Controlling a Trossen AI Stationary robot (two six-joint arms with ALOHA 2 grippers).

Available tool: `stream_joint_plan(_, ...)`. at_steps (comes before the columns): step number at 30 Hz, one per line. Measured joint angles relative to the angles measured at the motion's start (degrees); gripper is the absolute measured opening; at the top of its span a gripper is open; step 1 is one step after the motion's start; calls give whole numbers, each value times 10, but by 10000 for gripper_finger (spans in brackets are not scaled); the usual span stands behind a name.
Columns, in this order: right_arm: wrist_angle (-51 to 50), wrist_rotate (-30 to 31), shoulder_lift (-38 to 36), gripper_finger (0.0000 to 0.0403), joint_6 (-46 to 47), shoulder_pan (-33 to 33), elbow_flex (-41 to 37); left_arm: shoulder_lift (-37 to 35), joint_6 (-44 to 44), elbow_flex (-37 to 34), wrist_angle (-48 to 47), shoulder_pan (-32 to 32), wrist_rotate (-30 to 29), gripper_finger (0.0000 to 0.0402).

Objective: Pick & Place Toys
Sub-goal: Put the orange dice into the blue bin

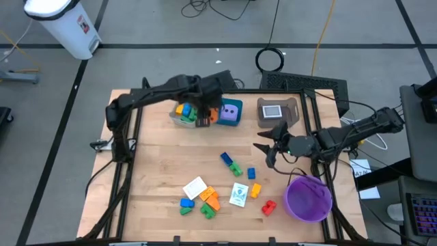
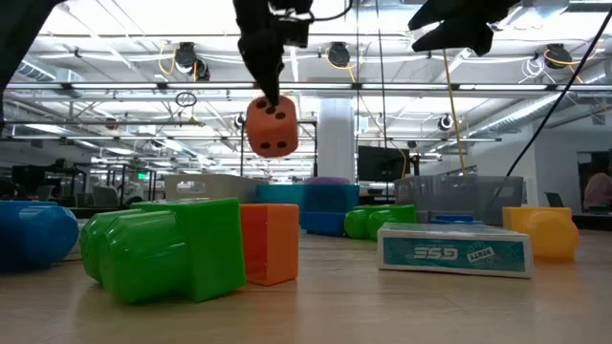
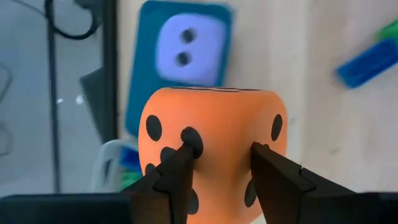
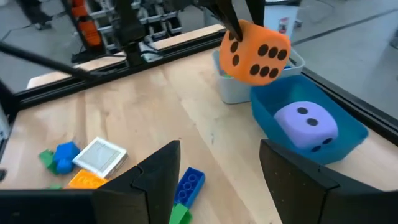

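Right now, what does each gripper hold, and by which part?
Left gripper holds the orange die, fingers on two opposite faces. Right gripper holds nothing.

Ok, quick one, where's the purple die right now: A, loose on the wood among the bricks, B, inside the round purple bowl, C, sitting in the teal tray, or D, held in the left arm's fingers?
C: the purple die sits inside the teal tray, while the left gripper holds the orange die in the air.

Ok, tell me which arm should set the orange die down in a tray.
Left. Its pincer already holds the orange die in the air above the far trays, next to the teal tray with the purple die. The right pincer hangs open, empty, over mid-table.
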Motion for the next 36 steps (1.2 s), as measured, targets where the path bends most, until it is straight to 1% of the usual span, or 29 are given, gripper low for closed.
stream_joint_plan(3, 0, 0, 0, 212, 3, -19, 0, 6, 52, 0, 11, 24, -20, 143)
stream_joint_plan(8, 0, -1, 0, 212, 4, -52, 0, 22, 115, 0, 42, 52, -24, 115)
stream_joint_plan(11, -1, -3, 0, 212, 4, -70, 0, 38, 137, 0, 53, 62, -24, 109)
stream_joint_plan(13, -2, -4, 0, 212, 4, -80, 0, 51, 142, 0, 54, 69, -18, 111)
stream_joint_plan(20, -5, -5, 0, 212, 4, -101, 0, 92, 163, 0, 67, 72, -25, 113)
stream_joint_plan(27, -5, -6, 0, 212, 4, -110, 0, 103, 164, 0, 83, 65, -7, 106)
stream_joint_plan(33, -6, -6, 0, 212, 4, -114, 0, 108, 171, 0, 85, 53, 28, 106)
stream_joint_plan(36, -6, -6, 0, 212, 4, -114, 0, 107, 174, 0, 89, 52, 31, 106)
